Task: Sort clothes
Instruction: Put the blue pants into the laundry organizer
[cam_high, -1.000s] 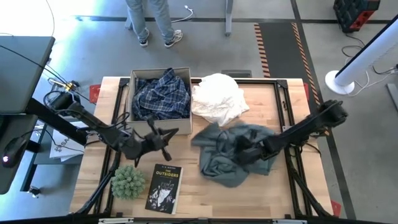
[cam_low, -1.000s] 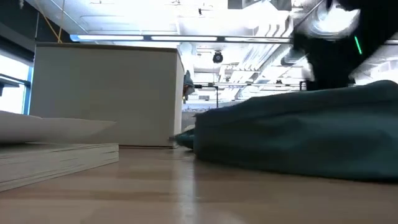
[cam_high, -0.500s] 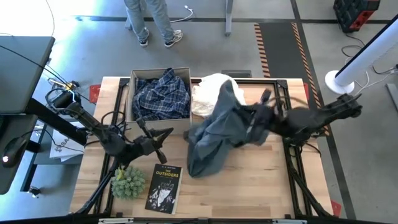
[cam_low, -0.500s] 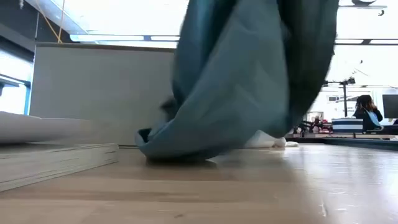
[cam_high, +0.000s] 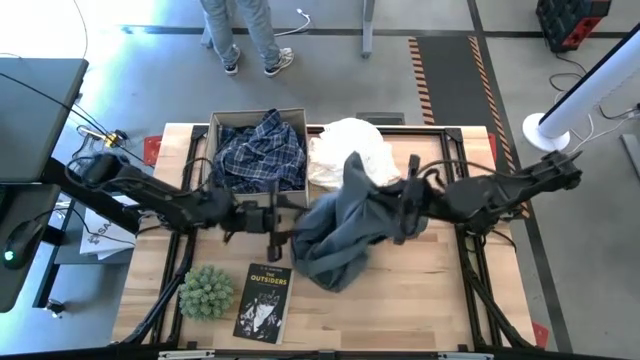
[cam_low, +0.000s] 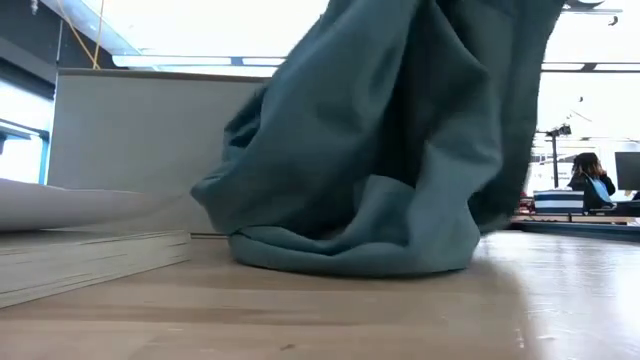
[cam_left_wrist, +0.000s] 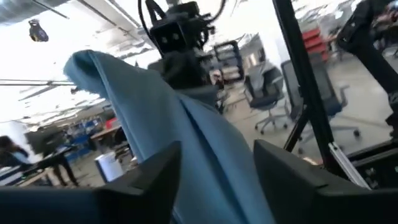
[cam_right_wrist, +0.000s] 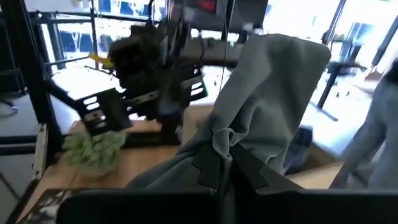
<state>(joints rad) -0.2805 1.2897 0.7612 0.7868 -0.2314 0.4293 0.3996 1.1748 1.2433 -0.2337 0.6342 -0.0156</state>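
Note:
My right gripper (cam_high: 405, 203) is shut on the grey-green shirt (cam_high: 340, 228) and holds it up over the middle of the table. The shirt's lower end (cam_low: 350, 255) is heaped on the wood. My left gripper (cam_high: 284, 222) has reached the shirt's left side. It is open, with one finger (cam_left_wrist: 155, 177) on either side of a hanging fold (cam_left_wrist: 208, 168). I cannot tell whether the fingers touch the cloth. A white garment (cam_high: 350, 152) lies at the far middle. Blue-and-white plaid shirts (cam_high: 258, 150) fill the cardboard box (cam_high: 212, 150). My right gripper pinches a bunched fold of the shirt (cam_right_wrist: 219, 144) between its two fingers, several layers gathered together. It comes at the cloth from the table's right side. The shirt hangs below and to the left of the hold, slack, with its lower end on the table.
A small green plant (cam_high: 205, 292) and a dark book (cam_high: 265, 300) sit near the front left edge. The box stands at the far left. Bare wood (cam_high: 430, 290) lies at the front right. A person (cam_high: 245, 35) stands on the floor beyond the table's far edge.
My right gripper has risen and gone toward the far edge with the shirt. The shirt has come up from lying spread on the table and has swung left, its lower end still on the wood. My left gripper has gone right, up to the shirt.

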